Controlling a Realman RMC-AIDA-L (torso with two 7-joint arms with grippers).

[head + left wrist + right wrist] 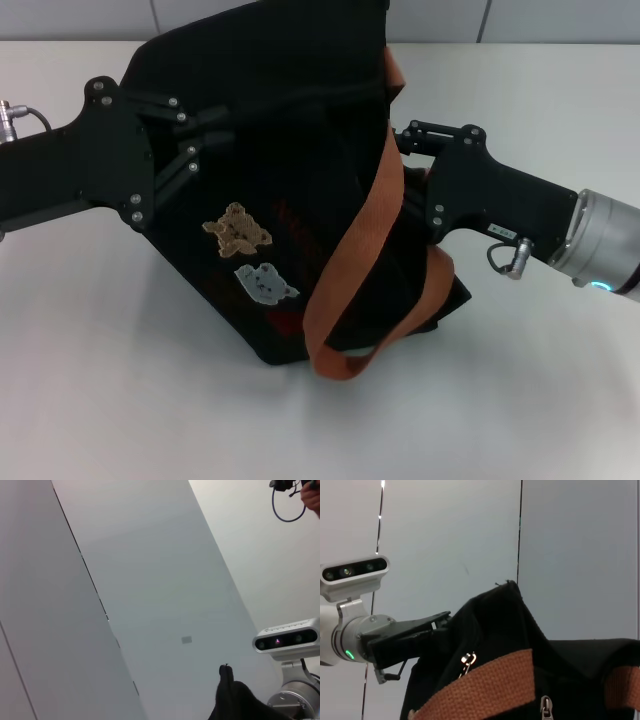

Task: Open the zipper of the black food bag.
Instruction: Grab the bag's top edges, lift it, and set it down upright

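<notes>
I have the bag point(290, 200) held up off the table point(100, 380), tilted, between both arms. Left gripper point(205, 135) is pressed into the upper left side of the bag, linkage drawn in, looks clenched on fabric. Right gripper point(405, 140) meets the bag's right edge beside the orange strap point(365, 250); fingertips are buried behind strap and fabric, so I cannot tell if it is clamped or loose.

Zipper line isn't readable from the head view. The right wrist view shows two silver pulls, one point(467, 661) just above the strap, near the left arm's side, another point(546, 706) lower down. Zip probably runs along the top edge between the two grippers, so the pull must travel along that axis. Left looks nearer the upper pull; judgement only.
</notes>
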